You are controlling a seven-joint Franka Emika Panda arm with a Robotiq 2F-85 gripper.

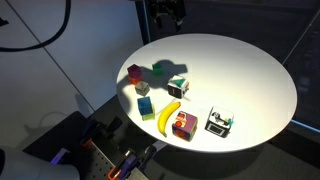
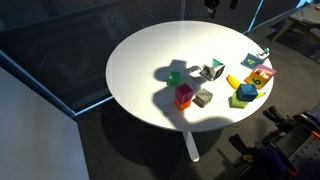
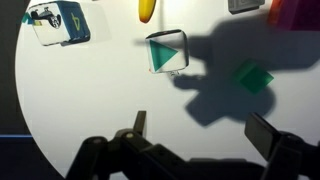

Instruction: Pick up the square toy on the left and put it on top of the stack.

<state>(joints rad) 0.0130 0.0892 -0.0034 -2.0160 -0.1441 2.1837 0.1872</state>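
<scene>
The square toy (image 3: 165, 52), dark with a white face and a green triangular patch, sits on the white round table; it shows in both exterior views (image 1: 178, 87) (image 2: 212, 70). The stack (image 1: 133, 72) of red blocks with a pinkish top stands near the table edge (image 2: 184, 95); only part of it (image 3: 292, 10) shows in the wrist view. My gripper (image 3: 205, 135) is open and empty, well above the table. It hangs at the top of both exterior views (image 1: 165, 12) (image 2: 222, 4).
A plain green cube (image 1: 163, 68) (image 3: 253, 76) lies next to the toy. A grey cube (image 1: 142, 88), a blue cube (image 1: 146, 105), a banana (image 1: 168, 115), a colourful cube (image 1: 183, 124) and a white-framed black cube (image 1: 220, 122) (image 3: 58, 22) stand toward one table edge.
</scene>
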